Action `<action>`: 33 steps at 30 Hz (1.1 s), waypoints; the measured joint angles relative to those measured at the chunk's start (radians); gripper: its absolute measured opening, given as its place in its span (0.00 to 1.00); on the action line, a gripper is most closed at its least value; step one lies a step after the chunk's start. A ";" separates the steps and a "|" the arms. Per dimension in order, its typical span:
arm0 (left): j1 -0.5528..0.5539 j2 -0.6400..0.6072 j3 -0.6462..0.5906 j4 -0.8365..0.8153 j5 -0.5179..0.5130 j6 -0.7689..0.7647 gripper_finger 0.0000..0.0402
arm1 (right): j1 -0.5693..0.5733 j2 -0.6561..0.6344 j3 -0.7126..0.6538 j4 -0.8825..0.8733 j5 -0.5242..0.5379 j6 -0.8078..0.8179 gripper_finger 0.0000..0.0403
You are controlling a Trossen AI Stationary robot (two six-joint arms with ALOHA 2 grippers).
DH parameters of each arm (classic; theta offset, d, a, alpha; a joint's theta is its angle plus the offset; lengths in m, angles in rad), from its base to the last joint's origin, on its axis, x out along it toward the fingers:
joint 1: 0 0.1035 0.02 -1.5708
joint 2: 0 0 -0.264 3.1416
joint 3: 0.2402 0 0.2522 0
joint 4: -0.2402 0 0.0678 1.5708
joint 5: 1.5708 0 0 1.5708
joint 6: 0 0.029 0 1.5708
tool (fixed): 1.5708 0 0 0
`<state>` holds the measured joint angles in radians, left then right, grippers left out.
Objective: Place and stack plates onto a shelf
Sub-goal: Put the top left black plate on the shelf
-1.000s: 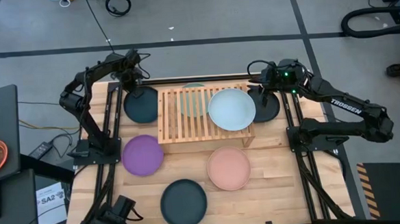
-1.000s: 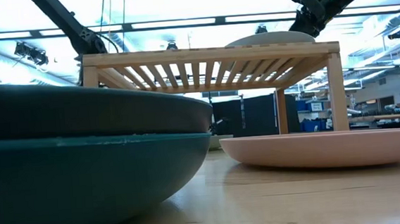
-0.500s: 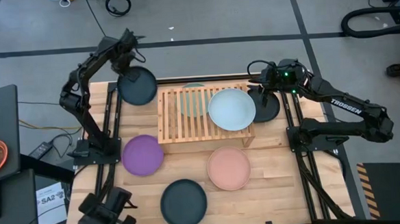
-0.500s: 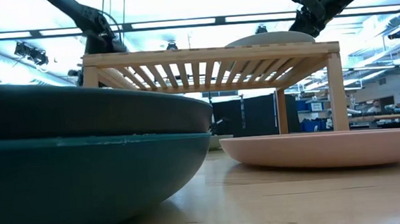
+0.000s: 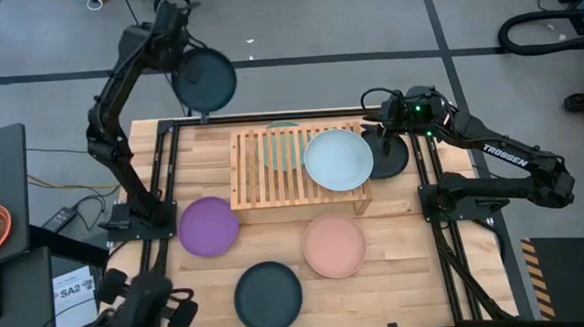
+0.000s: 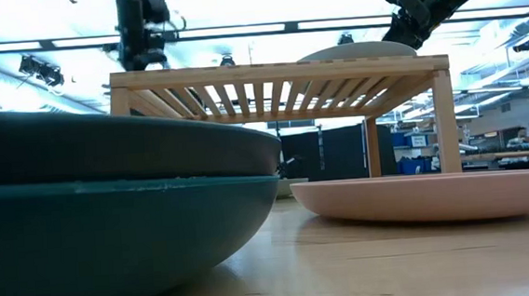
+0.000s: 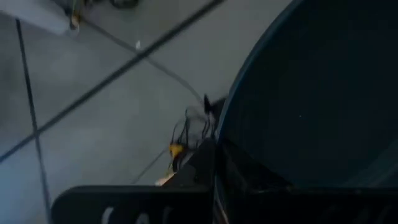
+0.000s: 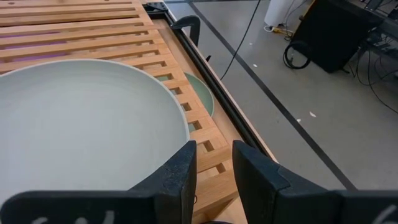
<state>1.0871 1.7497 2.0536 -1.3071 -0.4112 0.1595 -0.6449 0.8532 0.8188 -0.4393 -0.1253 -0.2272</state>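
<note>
My left gripper [image 5: 181,61] is shut on a dark teal plate [image 5: 205,79], held high over the table's far left edge; in the low view the gripper [image 6: 142,35] hangs above the shelf's top. The slatted wooden shelf [image 5: 263,185] carries a pale blue-white plate [image 5: 338,159] on its right half. My right gripper [image 8: 214,177] stands open at that plate's right rim. A mint green plate [image 5: 283,136] shows through the slats at the shelf's far edge. Purple [image 5: 208,226], salmon pink [image 5: 333,245] and charcoal [image 5: 268,296] plates lie flat on the table. My left gripper pinches the dark teal plate's rim [image 7: 229,140] between its two fingers, coming from the left and slanting down. The plate is lifted clear of the table and tilted, its hollow side facing the wrist camera. My right gripper has one finger [image 8: 180,167] at the pale plate's rim [image 8: 186,134]; I cannot tell whether it touches.
Another dark plate [image 5: 396,158] lies on the table under my right gripper, right of the shelf. In the low view the near dark plate [image 6: 106,150] sits on a teal one [image 6: 112,233] and fills the left side. The shelf's left half is bare slats.
My left gripper has risen steeply from the table's far left corner and gone a little beyond the far edge, tipping upward as it went. The dark teal plate has come up with it, lifted clear of the table.
</note>
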 joint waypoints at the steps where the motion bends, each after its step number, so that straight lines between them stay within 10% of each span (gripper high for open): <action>1: -0.007 0.000 0.030 -0.006 0.011 0.000 0.03 | 0.000 0.000 0.000 0.000 0.000 0.000 0.27; 11: -0.098 -0.001 0.212 -0.073 0.253 -0.001 0.03 | 0.000 0.000 0.000 -0.001 0.000 0.000 0.27; 33: -0.391 0.003 0.197 -0.250 0.446 -0.048 0.03 | 0.000 0.000 0.000 -0.004 0.000 0.000 0.27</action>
<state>0.6960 1.7531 2.2505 -1.5571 0.0352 0.1110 -0.6453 0.8532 0.8192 -0.4435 -0.1253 -0.2275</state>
